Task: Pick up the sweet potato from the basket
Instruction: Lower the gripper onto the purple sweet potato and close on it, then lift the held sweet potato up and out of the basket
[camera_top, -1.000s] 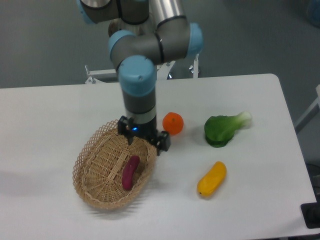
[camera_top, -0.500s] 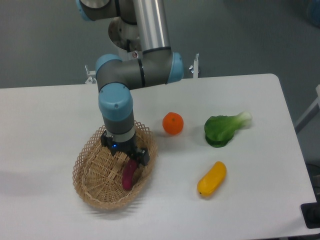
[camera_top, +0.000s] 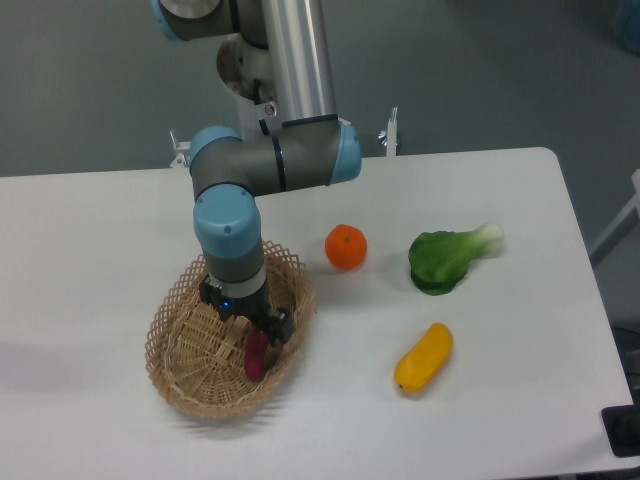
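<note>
Gripper (camera_top: 247, 322) inside basket (camera_top: 176, 375), hiding sweet potato's (camera_top: 256, 361) upper end

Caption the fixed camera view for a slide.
UR5e gripper lowered into the wicker basket over the purple sweet potato; orange, bok choy and yellow vegetable lie outside.

Sweet potato (camera_top: 256, 359) top under hand (camera_top: 250, 322)
</note>
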